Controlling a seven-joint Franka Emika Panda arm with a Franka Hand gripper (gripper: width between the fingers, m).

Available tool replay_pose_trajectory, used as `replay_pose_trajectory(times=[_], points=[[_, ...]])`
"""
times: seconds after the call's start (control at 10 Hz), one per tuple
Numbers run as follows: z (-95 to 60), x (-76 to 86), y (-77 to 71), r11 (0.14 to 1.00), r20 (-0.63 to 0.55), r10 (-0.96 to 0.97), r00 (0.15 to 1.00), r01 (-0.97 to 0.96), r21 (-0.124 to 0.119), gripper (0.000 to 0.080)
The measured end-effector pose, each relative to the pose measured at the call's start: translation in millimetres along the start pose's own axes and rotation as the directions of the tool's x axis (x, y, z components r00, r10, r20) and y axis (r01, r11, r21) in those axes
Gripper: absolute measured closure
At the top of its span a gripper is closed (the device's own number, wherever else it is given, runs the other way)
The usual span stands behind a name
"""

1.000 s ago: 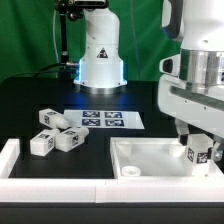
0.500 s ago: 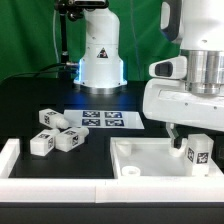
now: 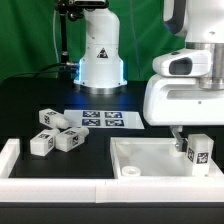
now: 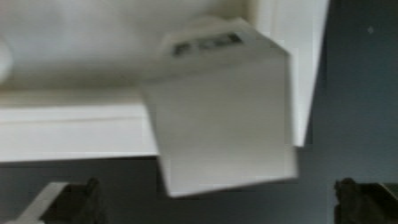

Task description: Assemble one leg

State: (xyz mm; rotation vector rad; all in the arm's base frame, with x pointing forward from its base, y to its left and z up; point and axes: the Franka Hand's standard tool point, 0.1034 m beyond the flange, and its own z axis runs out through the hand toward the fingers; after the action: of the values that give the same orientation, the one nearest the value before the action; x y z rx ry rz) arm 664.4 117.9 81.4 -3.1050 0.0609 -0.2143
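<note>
A white tagged leg (image 3: 199, 153) stands upright at the near right corner of the large white rimmed panel (image 3: 140, 155). My gripper (image 3: 196, 135) hangs around the leg's upper end, open and empty. In the wrist view the leg (image 4: 222, 110) lies over the panel's rim (image 4: 71, 110), and my gripper (image 4: 217, 205) is spread wide, with dark fingertips (image 4: 71, 205) clear of the leg on both sides.
Three more tagged legs lie on the black table at the exterior view's left (image 3: 53, 119) (image 3: 42, 142) (image 3: 68, 138). The marker board (image 3: 103, 119) lies behind them. A white raised border (image 3: 10, 155) runs along the front, and the arm's base (image 3: 100, 55) stands at the back.
My gripper has opened a little wider around the leg. The leg stays standing in the panel's corner.
</note>
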Motion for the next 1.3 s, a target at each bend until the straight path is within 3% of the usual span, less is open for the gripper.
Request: replay_pose_trajectory(times=[0.1, 0.2, 0.3, 0.4, 0.5, 0.6, 0.8, 1.0, 1.3], points=[[0.0, 0.3, 1.2, 1.000, 0.000, 0.012, 1.000, -0.012, -0.001, 0.0270], [0.1, 0.3, 1.3, 0.999, 0.000, 0.033, 0.999, -0.033, 0.000, 0.0270], [0.2, 0.2, 1.2, 0.995, 0.000, 0.101, 0.995, -0.101, 0.000, 0.0405], [0.2, 0.5, 2.5, 0.988, 0.000, 0.156, 0.988, -0.156, -0.001, 0.0591], [0.3, 0.5, 2.7, 0.980, -0.001, 0.198, 0.980, -0.198, -0.002, 0.0717], [0.3, 0.6, 3.0, 0.981, -0.001, 0.195, 0.981, -0.195, -0.003, 0.0784], [-0.1, -0.1, 3.9, 0.983, 0.010, 0.182, 0.983, -0.182, -0.006, 0.0794], [-11.3, 1.5, 11.7, 0.986, 0.120, 0.169, 0.978, -0.167, -0.022, 0.0798], [-13.7, 6.4, 19.8, 0.995, 0.123, 0.098, 0.988, -0.097, -0.013, 0.0798]])
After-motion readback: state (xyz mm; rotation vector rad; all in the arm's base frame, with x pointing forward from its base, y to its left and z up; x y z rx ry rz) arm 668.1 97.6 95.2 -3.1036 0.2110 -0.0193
